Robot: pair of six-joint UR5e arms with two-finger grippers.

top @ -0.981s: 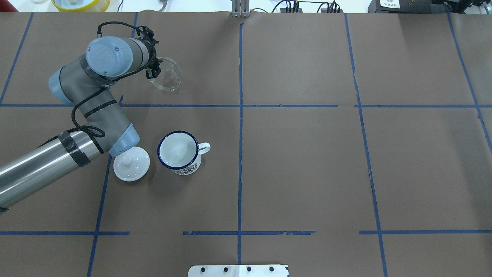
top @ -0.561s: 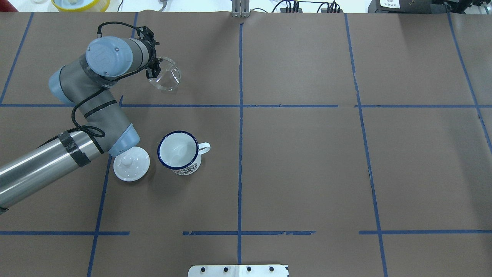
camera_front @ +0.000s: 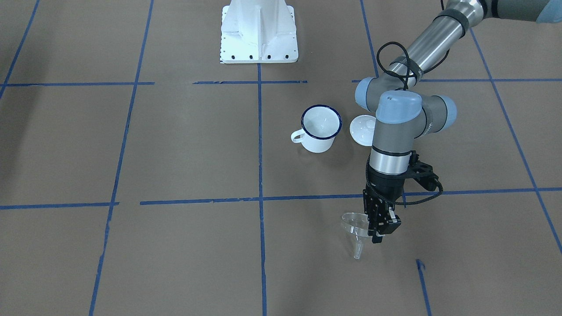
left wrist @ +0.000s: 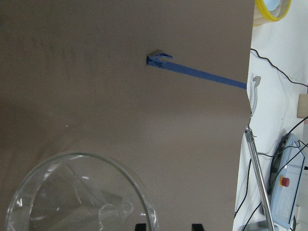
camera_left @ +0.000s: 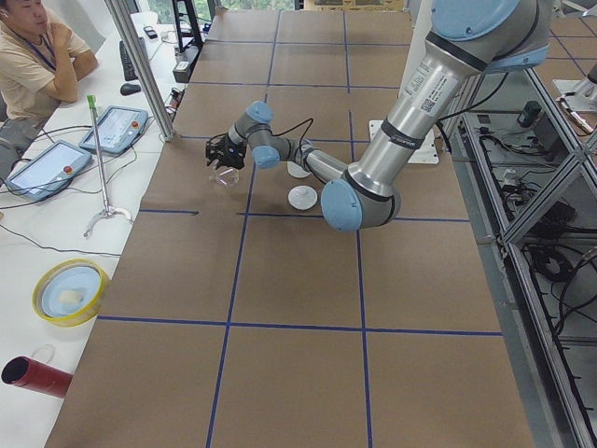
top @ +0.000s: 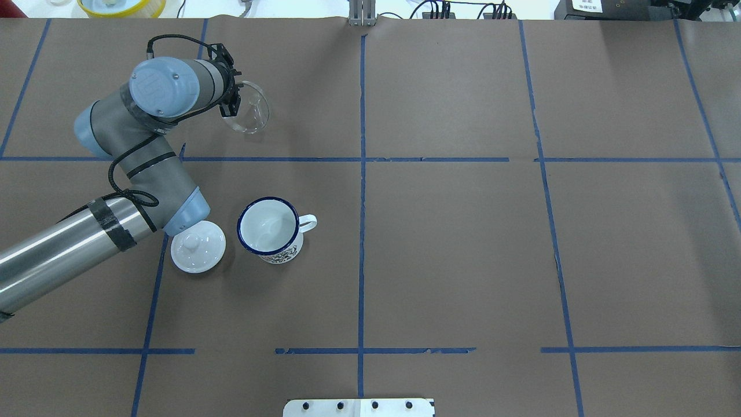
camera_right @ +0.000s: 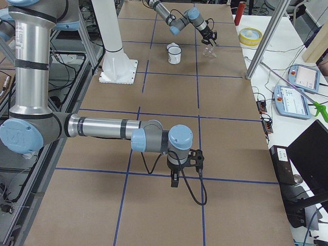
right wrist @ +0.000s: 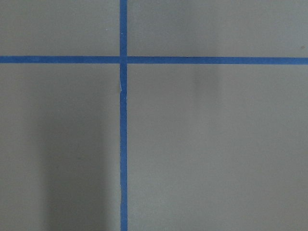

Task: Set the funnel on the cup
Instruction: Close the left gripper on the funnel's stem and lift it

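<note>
The left gripper (camera_front: 380, 232) is closing on the funnel's rim. Keep it level, center the stem over the cup (camera_front: 321, 125), then lower. The jaws on the right gripper (camera_right: 175, 183) are open.

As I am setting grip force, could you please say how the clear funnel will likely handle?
The funnel looks thin, clear plastic: probably light and stiff. The left end effector is closing on one side of its smooth rim, so it might pivot or slip. Set down alone on its narrow stem, it would likely tip.

Silver arm tubes (top: 58, 255), pale blue joint caps (top: 159, 87), grey housings (top: 156, 174), black cable (top: 173, 35), black left gripper (camera_front: 381, 236)
</note>
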